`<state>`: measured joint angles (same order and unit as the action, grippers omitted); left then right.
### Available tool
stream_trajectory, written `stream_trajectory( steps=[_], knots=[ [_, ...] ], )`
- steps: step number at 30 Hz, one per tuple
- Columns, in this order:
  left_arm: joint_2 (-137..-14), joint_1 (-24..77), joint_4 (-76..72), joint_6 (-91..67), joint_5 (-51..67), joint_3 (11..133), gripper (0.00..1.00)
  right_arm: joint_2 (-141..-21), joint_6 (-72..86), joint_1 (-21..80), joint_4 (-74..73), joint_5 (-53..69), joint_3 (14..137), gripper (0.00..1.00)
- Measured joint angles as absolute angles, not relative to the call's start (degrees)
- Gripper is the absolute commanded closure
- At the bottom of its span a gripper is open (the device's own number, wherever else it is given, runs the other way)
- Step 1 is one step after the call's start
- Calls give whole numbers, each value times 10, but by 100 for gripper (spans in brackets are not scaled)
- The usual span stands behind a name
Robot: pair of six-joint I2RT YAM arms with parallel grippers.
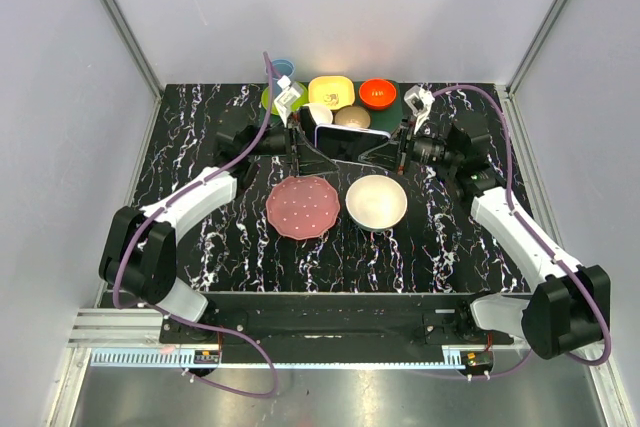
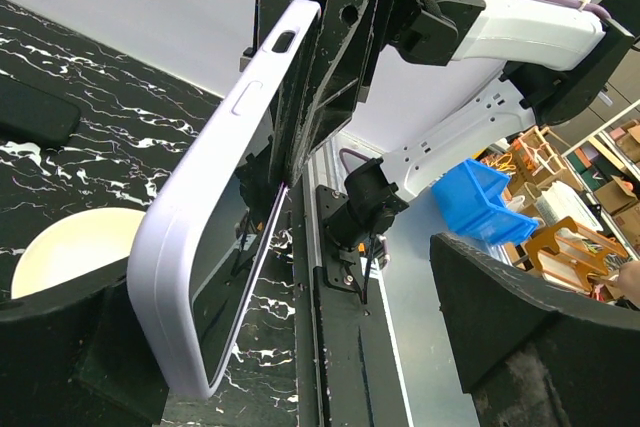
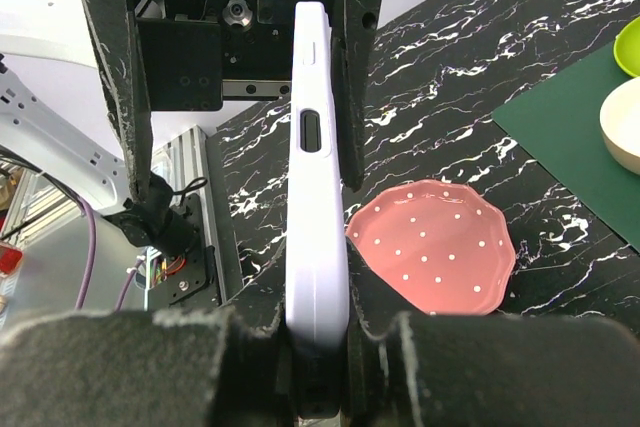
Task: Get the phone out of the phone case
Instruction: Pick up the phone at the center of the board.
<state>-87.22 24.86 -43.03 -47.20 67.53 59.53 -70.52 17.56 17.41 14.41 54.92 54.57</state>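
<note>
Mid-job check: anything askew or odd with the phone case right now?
Nothing spilled or damaged. The lavender phone case stands on edge in mid-air, pinched by the right pincer alone; the left pincer is open around its far end, so the hold looks one-sided.

Edge-on from the right wrist, the phone case [image 3: 318,197] had its near end buried between the pads of the right pincer [image 3: 318,362], its open face out of sight. From the left wrist only a dark sliver of the phone [image 2: 232,292] showed inside it, the far end lost behind that pincer's fingers [image 2: 335,57].
</note>
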Motion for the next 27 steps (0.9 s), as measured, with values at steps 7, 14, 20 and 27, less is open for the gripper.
stream_trajectory(
  steps=[7, 14, 20, 27],
  knots=[
    [-879, 254, -430, -472, 675, 595, 1, -709, 172, 179, 143, 544, 546, 100],
    [-882, 256, -429, -472, 676, 595, 7, -718, 167, 185, 140, 538, 546, 100],
    [-882, 256, -424, -471, 676, 595, 16, -719, 166, 188, 138, 536, 546, 100],
    [-883, 256, -421, -470, 676, 595, 32, -719, 166, 189, 139, 541, 546, 100]
  ],
)
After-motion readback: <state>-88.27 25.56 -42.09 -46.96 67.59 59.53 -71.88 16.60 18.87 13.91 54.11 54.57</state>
